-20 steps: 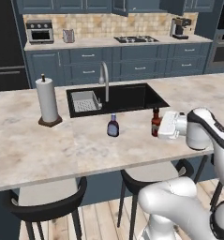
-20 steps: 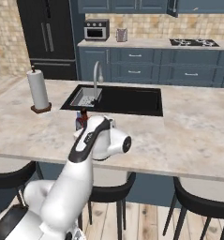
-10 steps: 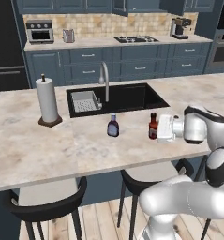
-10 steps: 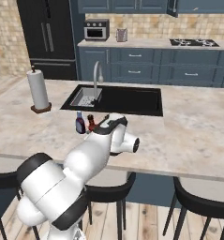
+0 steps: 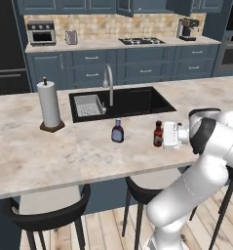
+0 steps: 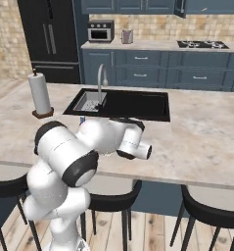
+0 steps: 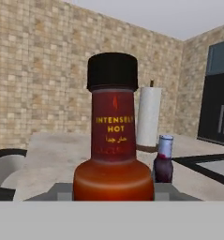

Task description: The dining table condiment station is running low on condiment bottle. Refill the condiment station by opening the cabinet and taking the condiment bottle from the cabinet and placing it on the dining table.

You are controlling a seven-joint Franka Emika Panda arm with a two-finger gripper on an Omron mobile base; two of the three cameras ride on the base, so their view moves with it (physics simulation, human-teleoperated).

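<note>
The condiment bottle [image 5: 158, 135], dark red-brown with a black cap, stands upright at the near right of the dining table [image 5: 64, 156], low over or on its beige top. My gripper [image 5: 165, 136] reaches in from the right and is shut on its body. In the hand view the condiment bottle [image 7: 113, 140] sits very close, its red label facing me; my grey fingers show on either side of it. In the right base view my own arm hides the bottle above the dining table [image 6: 201, 147]. The cabinet [image 5: 130, 6] hangs on the far wall, cut off by the top edge.
A squat dark bottle [image 5: 117, 132] with a pale cap stands just left of the held one. A paper towel roll [image 5: 50, 105] stands at the table's left and a black sink [image 5: 123, 102] with a tap lies behind. Black stools [image 5: 49, 215] line the near edge.
The gripper and the condiment bottle have shifted a little left and down toward the table top. The arm's elbow has swung round behind them.
</note>
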